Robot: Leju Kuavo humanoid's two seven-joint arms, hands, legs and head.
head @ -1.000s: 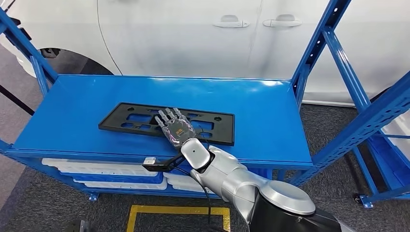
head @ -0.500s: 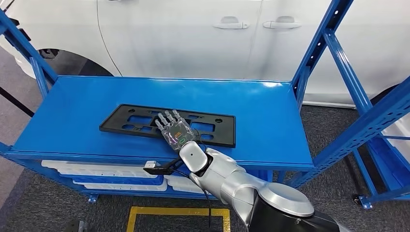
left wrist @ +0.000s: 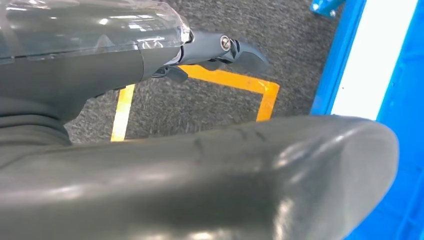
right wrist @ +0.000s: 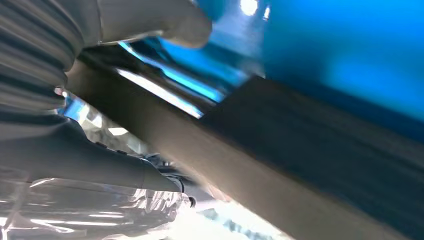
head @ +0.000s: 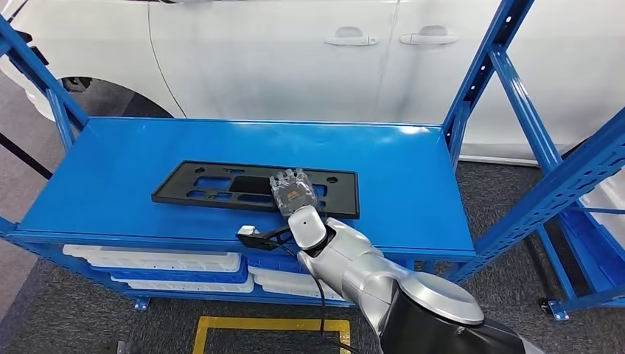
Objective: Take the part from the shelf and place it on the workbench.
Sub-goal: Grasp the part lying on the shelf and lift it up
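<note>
1. On the blue shelf point(head: 413, 177), your part point(head: 221, 183) is a flat black plastic plate with cut-out slots and small holes. It looks matte and rigid, and it lies flat near the front edge with its long axis running 9 to 3 o'clock across the deck.

2. Your right hand point(head: 293, 193) is down on the part toward its 3 o'clock end, with the fingers point(head: 289, 177) curled over the plate. In the right wrist view the thumb point(right wrist: 150, 20) sits on one side of the dark plate edge point(right wrist: 320, 165) and the fingers on the other, so I'd call it gripping the part, though I can't tell how firm the pinch is.

3. Your left hand point(left wrist: 215, 50) hangs down by the grey carpet and the yellow floor marking point(left wrist: 225, 85). It's open. The right hand is clearly the nearer one.

4. What the lift turns on: most of the plate sticks out toward 9 o'clock from the fingers, so you're holding it well off-centre. My guess is the long end will droop or drag on the glossy painted metal, so raise it gently.

5. At 12 o'clock behind the shelf there's a white car point(head: 295, 51) with smooth shiny doors.
</note>
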